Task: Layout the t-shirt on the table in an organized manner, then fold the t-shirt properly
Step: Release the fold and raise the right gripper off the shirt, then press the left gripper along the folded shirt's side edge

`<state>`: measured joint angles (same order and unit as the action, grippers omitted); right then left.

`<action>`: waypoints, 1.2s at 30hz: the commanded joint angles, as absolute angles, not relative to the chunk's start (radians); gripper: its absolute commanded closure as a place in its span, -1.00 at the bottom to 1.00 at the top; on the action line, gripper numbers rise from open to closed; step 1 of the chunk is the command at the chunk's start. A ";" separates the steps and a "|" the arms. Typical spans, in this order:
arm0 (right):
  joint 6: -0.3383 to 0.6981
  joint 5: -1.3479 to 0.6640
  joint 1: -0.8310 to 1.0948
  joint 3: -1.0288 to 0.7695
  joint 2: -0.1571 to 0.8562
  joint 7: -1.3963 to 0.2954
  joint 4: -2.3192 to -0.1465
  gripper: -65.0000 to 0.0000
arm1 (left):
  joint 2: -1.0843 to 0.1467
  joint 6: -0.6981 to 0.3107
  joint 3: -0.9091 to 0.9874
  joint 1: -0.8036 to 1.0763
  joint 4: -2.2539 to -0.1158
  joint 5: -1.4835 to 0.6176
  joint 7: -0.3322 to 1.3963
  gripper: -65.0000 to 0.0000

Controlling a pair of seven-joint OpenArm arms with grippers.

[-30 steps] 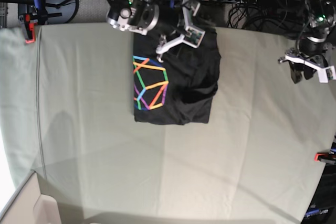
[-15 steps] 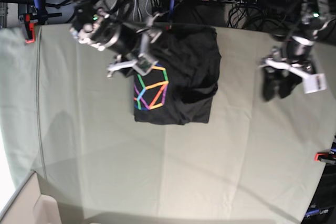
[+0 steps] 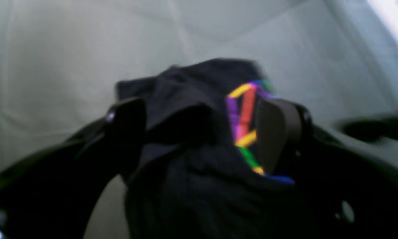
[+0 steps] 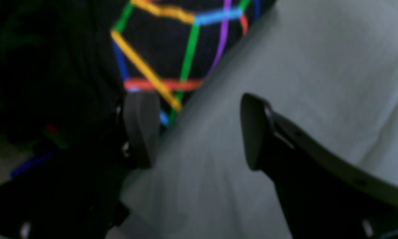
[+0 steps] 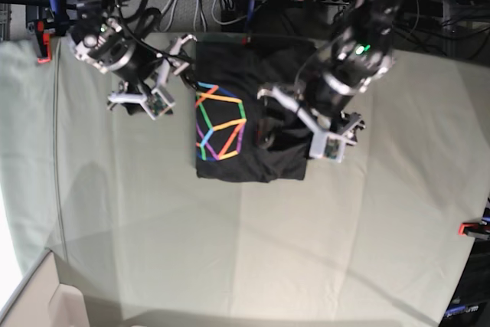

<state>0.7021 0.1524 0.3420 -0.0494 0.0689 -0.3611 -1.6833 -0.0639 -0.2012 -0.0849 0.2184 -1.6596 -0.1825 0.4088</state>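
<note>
The t-shirt is lying near the far edge of the table, folded into a dark block. Its rainbow line print is facing up on one side of the block, and the other side is plain black with some bumps and folds in it.

The left gripper is hanging over the plain side of the shirt. In the left wrist view, its two dark fingers are standing wide apart with the black cloth and a bit of the rainbow lines showing between them. The picture is blurry, so I cannot tell if the fingers are touching the cloth. They are not squeezing it.

The right gripper is sitting over the bare table just beside the printed side of the shirt. In the right wrist view, its fingers are also wide apart, and mostly grey-green table cloth, with a bit of the shirt's printed edge, is showing between them. One finger is right by the shirt's edge, near the bright lines.

A red clamp is gripping the table's far corner.
</note>
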 commanded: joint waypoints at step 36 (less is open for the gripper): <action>0.698 0.136 0.357 -0.093 0.073 -0.338 -1.701 -0.18 | -0.071 -0.217 0.117 -0.031 -1.471 -0.093 0.384 0.96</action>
